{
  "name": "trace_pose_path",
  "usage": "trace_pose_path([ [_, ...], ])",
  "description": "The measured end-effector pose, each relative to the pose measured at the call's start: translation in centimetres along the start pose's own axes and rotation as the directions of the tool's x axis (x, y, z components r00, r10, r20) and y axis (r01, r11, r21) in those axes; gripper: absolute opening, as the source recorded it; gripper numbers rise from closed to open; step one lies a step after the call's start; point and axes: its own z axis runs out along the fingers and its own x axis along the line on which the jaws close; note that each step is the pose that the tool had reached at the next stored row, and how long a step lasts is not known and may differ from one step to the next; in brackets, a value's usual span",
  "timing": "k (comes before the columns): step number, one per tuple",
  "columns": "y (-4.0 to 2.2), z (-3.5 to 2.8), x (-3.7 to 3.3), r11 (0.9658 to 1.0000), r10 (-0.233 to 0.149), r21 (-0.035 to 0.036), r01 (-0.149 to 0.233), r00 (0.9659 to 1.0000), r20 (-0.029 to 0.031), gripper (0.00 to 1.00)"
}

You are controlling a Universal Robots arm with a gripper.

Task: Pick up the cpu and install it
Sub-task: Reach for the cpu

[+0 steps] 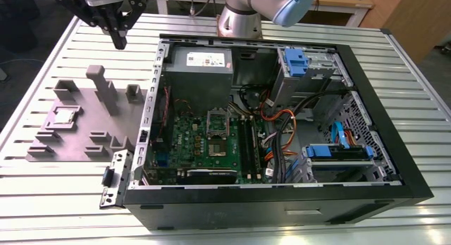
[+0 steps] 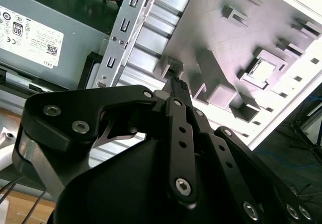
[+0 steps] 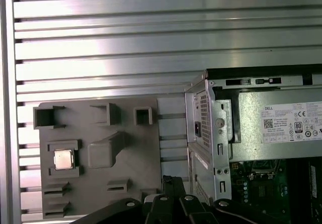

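Observation:
The cpu (image 1: 65, 116) is a small silver square lying in a recess of the grey-purple moulded plate (image 1: 77, 142), on the exterior view's left. It also appears in both wrist views as the cpu (image 2: 262, 70) (image 3: 63, 159). My gripper (image 1: 119, 42) hangs high above the table's back left, beyond the plate's tall blocks and well apart from the cpu. Its black fingers (image 2: 177, 90) are pressed together with nothing between them. The open computer case (image 1: 366, 97) lies to the right, with the green motherboard (image 1: 211, 144) on its floor.
Upright blocks (image 1: 103, 89) rise from the plate between the gripper and the cpu. Inside the case are a grey power supply (image 1: 200, 71), blue drive brackets (image 1: 338, 151) and orange cables (image 1: 278, 118). The slatted metal table (image 1: 63, 197) surrounds everything.

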Motion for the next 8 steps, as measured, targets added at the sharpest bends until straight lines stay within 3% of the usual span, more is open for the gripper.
trace_pose_path([
  [8,-0.04,-0.01,0.51,1.0000,0.000,0.0001,0.000,1.0000,-0.0001,0.11],
])
